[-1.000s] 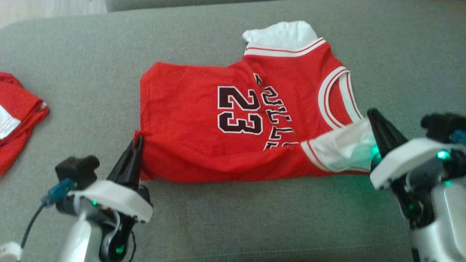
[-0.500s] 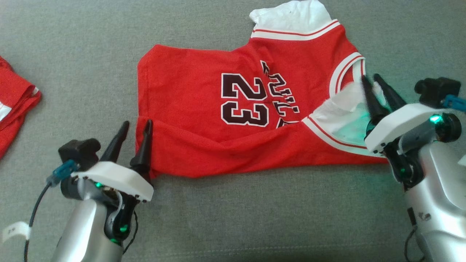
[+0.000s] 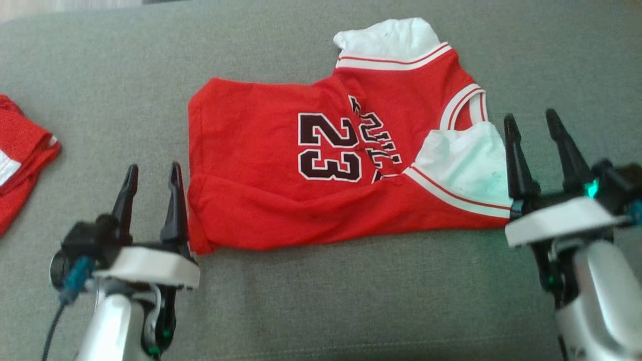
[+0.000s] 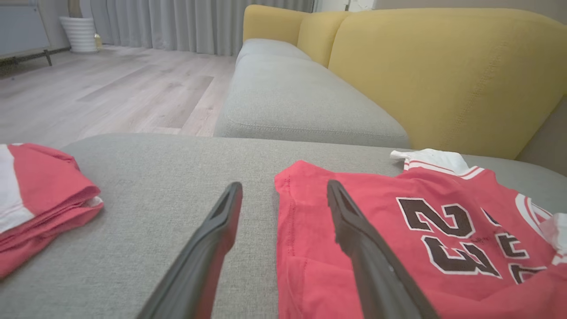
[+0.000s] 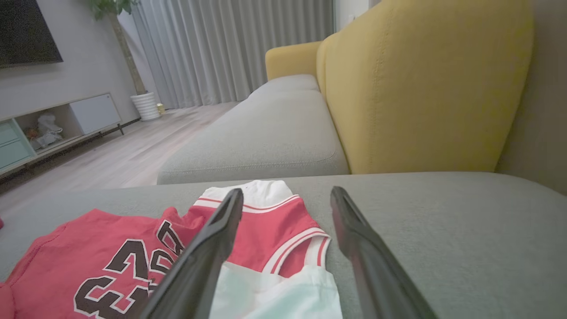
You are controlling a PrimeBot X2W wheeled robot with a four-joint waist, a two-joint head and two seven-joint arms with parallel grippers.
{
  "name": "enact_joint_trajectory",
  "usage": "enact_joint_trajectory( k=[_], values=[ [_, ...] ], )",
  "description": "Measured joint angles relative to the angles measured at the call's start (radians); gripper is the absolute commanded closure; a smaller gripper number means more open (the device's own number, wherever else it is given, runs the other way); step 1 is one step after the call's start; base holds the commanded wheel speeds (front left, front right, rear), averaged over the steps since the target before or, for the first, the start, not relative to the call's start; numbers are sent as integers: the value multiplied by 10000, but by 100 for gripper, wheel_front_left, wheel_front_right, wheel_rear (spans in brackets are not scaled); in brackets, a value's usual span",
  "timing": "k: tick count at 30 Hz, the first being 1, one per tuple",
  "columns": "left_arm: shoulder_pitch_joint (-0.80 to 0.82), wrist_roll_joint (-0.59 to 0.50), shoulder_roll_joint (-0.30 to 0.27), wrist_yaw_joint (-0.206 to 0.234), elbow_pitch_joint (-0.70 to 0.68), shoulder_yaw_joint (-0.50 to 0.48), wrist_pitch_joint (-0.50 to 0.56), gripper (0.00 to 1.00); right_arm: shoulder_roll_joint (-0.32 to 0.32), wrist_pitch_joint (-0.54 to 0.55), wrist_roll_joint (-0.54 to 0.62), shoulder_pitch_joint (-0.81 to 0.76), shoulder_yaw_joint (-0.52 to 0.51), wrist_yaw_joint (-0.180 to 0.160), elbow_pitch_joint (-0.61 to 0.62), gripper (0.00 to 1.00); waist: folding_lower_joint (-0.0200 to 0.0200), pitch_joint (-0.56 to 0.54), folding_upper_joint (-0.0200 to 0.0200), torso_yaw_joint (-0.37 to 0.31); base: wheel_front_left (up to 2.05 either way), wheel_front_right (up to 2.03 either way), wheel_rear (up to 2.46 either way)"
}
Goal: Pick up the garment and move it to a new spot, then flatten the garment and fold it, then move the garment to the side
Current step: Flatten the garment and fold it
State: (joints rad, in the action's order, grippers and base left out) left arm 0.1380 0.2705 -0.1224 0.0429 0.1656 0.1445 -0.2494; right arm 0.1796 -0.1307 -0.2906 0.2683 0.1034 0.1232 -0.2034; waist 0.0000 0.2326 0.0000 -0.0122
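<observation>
Fold stage in hand, by the look: near long edge of red no. 23 jersey (image 3: 281, 150) already doubled onto itself. Lying fairly flat on grey sofa cushion (image 3: 351, 301), between left jaws and right jaws. Left jaws spread wide, empty, w/ hem corner right at inner finger; touching or not, can't tell. Right jaws spread wide too, empty, w/ white sleeve (image 3: 464, 160) just beside inner finger. Folded red garment (image 3: 20, 150) well out beyond left jaws. Next, prob.: re-pinch both ends & carry across for 2nd fold. Calls for matched, level grips, else bunching at the middle.
</observation>
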Motion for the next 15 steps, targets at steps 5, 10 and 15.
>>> enact_joint_trajectory(
  k=[5, 10, 15],
  values=[
    [-848, -596, 8, 29, -614, 27, -2, 0, -466, 180, 533, -1468, -288, 0, 1062, 0, 0, -357, 0, -29, 0, 0, 0],
    [-1520, -769, 48, 31, -652, 44, -2, 0, -761, 621, 819, -2618, -541, 0, 1638, 0, 0, -687, 0, -43, 0, 0, 0],
    [-1818, -865, 75, 10, -500, 54, -2, 0, -972, 878, 872, -3191, -571, 0, 1918, 0, 0, -1023, 0, 6, 0, 0, 0]
  ],
)
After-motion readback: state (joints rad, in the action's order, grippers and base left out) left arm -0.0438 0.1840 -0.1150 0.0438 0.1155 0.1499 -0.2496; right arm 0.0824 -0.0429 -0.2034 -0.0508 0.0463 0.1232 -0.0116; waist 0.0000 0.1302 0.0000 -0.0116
